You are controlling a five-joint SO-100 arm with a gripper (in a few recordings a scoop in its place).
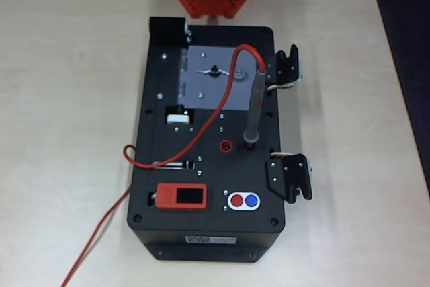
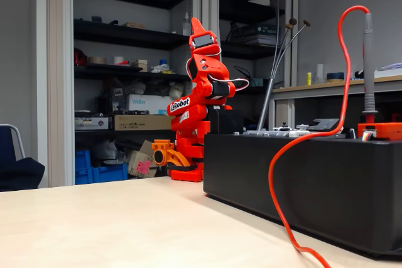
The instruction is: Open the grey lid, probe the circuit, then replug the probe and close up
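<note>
Pale wood counter (image 1: 67, 99) carrying black box (image 1: 208, 226); dark shelves (image 2: 125, 29) of clutter behind. End effector (image 2: 198, 29) raised over folded arm, spread or pressed together unclear.

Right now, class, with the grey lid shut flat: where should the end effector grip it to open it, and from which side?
Grip the small black knob at the centre of the grey lid, coming straight down: it is a raised part on the flat plate.

Black box (image 1: 208, 233) on pale table (image 1: 67, 99) — orange display module (image 1: 181, 197), red-and-blue buttons (image 1: 243, 200)
</note>
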